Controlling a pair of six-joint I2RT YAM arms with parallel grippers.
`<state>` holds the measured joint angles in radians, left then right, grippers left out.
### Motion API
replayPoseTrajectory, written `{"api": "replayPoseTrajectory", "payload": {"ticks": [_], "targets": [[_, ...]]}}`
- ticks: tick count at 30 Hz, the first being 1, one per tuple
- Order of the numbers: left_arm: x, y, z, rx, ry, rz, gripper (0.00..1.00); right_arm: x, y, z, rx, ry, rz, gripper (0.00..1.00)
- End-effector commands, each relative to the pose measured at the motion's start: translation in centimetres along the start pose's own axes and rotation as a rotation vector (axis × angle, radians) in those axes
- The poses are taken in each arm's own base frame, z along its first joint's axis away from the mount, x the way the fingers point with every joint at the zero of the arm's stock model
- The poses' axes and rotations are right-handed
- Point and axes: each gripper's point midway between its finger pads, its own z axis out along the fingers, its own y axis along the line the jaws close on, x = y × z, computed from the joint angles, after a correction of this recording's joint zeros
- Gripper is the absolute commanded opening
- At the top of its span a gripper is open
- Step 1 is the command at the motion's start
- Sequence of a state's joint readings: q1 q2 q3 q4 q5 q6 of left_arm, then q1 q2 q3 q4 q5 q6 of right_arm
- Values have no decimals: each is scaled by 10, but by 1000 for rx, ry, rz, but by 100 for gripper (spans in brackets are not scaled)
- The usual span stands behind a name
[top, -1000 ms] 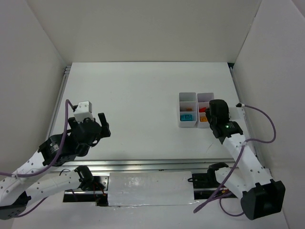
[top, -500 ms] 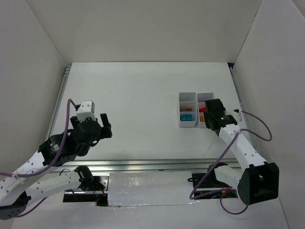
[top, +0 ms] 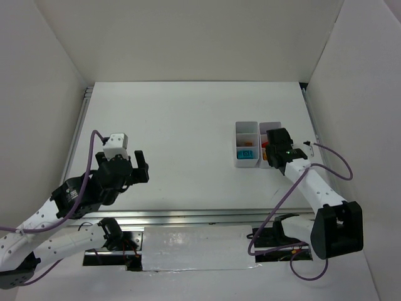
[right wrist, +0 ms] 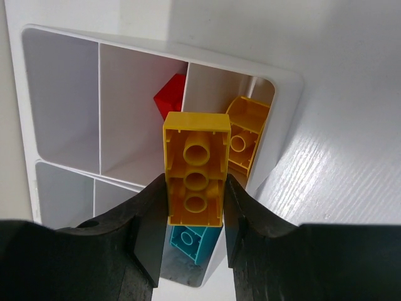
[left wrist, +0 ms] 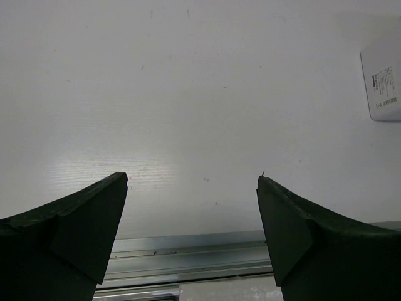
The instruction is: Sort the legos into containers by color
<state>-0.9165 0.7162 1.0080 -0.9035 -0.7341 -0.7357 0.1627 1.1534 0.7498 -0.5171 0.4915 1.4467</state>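
Trays (top: 247, 128) at right of table (top: 175, 119), right end effector (right wrist: 195, 200) above them (brick (right wrist: 196, 163) between its fingers (right wrist: 147, 232))

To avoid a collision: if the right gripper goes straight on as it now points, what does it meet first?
Probably a white plastic three-compartment tray, at the wall between the red plastic brick and the orange plastic brick; its held yellow rectangular plastic brick would touch first. Depth is unclear.

Right wrist view is showing two trays (right wrist: 62, 100), one yellow brick (right wrist: 195, 169), one orange-yellow brick (right wrist: 246, 135), one red brick (right wrist: 170, 95), one teal brick (right wrist: 187, 241).
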Motion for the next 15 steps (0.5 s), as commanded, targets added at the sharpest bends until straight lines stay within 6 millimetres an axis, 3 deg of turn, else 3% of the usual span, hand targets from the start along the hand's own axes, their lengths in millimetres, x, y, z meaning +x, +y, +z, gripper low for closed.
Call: {"api": "replayPoseTrajectory", "payload": {"ticks": [1, 8, 10, 15], "targets": [[-7, -5, 0, 25, -26, -12, 97, -6, 9, 4, -20, -30, 10, 29], [-7, -7, 0, 33, -24, -8, 97, -8, 5, 3, -13, -41, 16, 40], [-7, -7, 1, 34, -23, -7, 96, -9, 3, 3, -15, -48, 21, 54], [-7, -8, 1, 38, -20, -3, 96, -14, 6, 0, -25, -60, 23, 58]]}}
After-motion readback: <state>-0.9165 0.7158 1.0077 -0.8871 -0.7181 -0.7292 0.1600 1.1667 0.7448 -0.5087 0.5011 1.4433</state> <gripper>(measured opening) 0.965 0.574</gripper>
